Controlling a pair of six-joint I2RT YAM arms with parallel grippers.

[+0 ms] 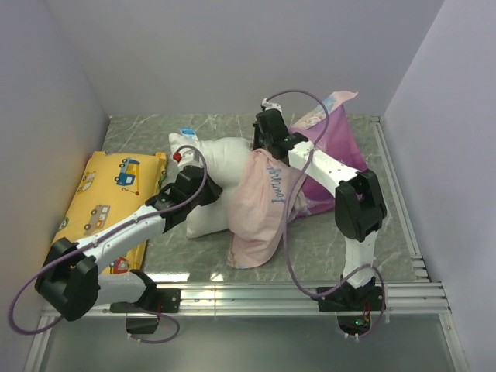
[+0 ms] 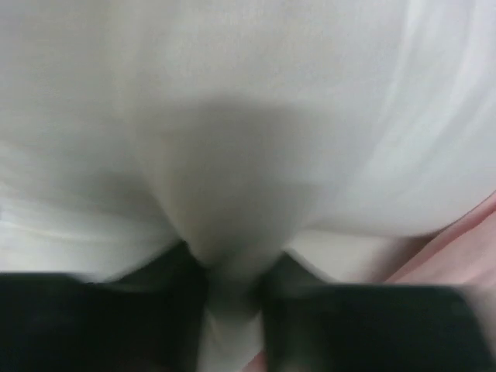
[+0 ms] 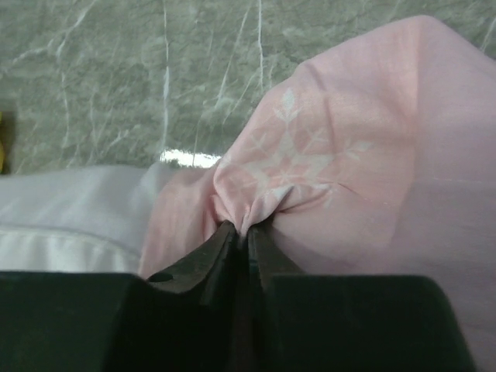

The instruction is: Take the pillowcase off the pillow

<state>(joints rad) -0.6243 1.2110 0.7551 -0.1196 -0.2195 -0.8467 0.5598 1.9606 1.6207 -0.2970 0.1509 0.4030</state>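
pillowcase (image 3: 356, 155): thin matt cloth | pillow (image 1: 221, 159): soft cloth | table (image 1: 325, 256): glossy marbled

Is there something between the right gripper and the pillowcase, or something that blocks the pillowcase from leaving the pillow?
Nothing visible does. The right gripper pinches a fold of the pillowcase, and the left gripper pinches the pillow. The yellow cushion lies at the left, apart from the pillowcase.
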